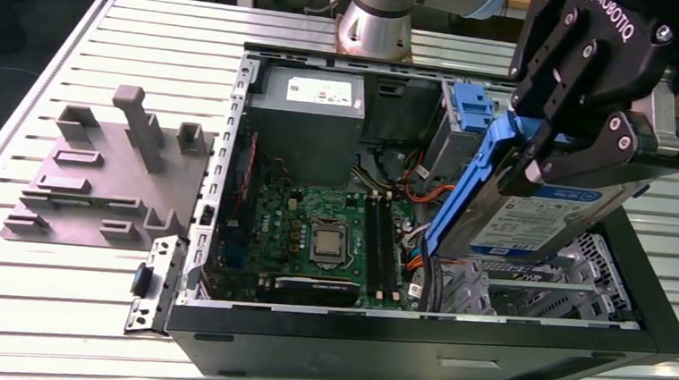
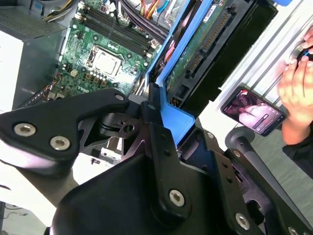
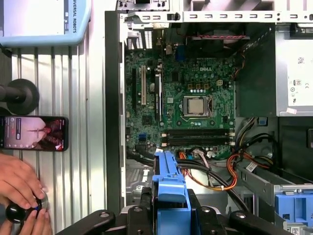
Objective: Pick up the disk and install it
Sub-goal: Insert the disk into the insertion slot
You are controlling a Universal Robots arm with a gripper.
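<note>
Had the end effector (image 1: 575, 157) pinched onto the upper end of the disk (image 1: 541, 213), blue bracket and all. Held it steeply tilted, label facing out, just above the drive cage (image 1: 549, 276) of the open computer case (image 1: 425, 339), toward the bench (image 1: 20, 311) edge at the exterior view's right. Looked stiff and dense, probably shock-sensitive, with slick metal faces. Seemed safest gripped by the bracket rails, clear of the connector end. Spotted the motherboard (image 1: 313, 228) alongside, plus a person's hand (image 3: 17, 178) near a phone (image 3: 34, 133) on the bench.
</note>
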